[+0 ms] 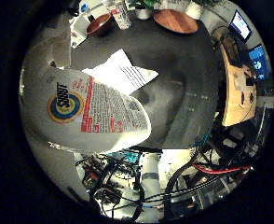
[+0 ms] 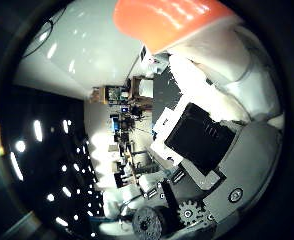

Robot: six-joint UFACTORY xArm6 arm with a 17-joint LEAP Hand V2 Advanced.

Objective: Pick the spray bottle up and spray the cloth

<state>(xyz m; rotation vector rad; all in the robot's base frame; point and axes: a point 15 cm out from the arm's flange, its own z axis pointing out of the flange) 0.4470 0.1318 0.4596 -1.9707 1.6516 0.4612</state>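
Note:
In the little finger side palm view the white spray bottle (image 1: 81,110), with a colourful label, fills much of the picture and is close to the palm, held up above the dark table (image 1: 188,89). The white cloth (image 1: 124,70) lies on the table beyond the bottle. In the thumb side palm view the bottle's orange spray head (image 2: 173,20) is right against my hand (image 2: 209,135). The white and black fingers (image 2: 215,85) are curled close under the head.
Two brown round dishes (image 1: 175,21) and a canister and some plants stand at the table's far edge. A wooden board (image 1: 236,89) lies at one side, with monitors (image 1: 240,24) beyond. The thumb side view also shows the ceiling with lights (image 2: 77,50).

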